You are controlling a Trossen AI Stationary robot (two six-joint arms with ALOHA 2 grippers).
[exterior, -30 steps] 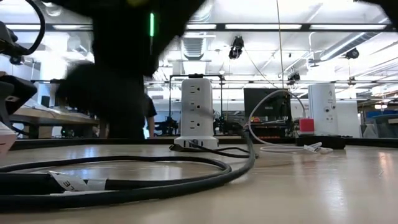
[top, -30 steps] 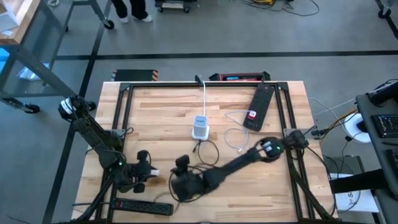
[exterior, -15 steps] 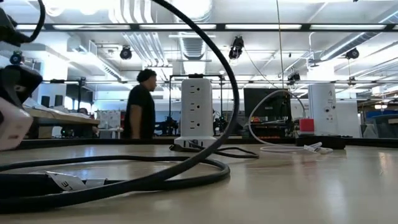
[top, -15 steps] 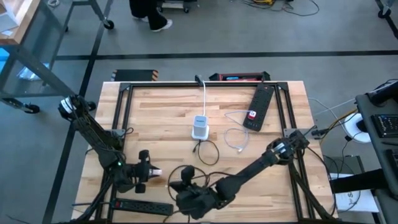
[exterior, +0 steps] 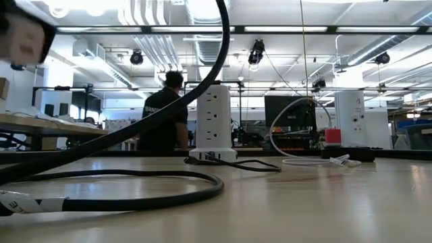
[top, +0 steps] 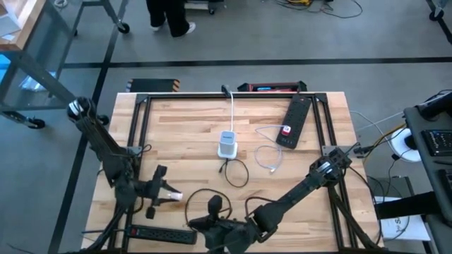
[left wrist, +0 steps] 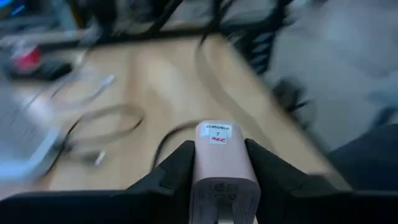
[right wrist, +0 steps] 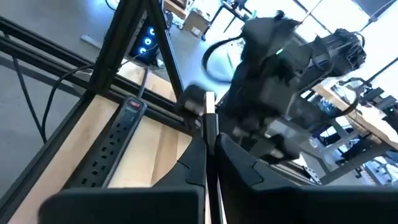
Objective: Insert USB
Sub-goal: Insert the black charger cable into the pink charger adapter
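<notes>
Holding the pale pink charger block [left wrist: 222,176] lifted off the desk [top: 183,134], your left claw [top: 161,192] is clamped on its body so that the end labelled in red stands clear of the fingers [left wrist: 171,169]; that leaves the face where I judge the port to be open to an approach. In the high view the block [top: 174,196] shows as a small pale patch at the claw's tip, near the desk's front left corner.

Your right claw [top: 212,212] sits just beside it toward the front edge, fingers together on a thin pale strip [right wrist: 211,118] which I take to be the USB plug, though the frames do not let you confirm it. A thick black cable [exterior: 135,128] rises in an arc across the low view, lifted with that arm, while the rest lies looped on the desk.

The two claws face each other, so you are lining plug against port; insertion is not yet done. The white tower outlet [top: 227,144], the black power strip [top: 294,121] at the back right and the second strip [top: 164,233] at the front left play no part now. A person [exterior: 164,121] stands beyond the desk.
</notes>
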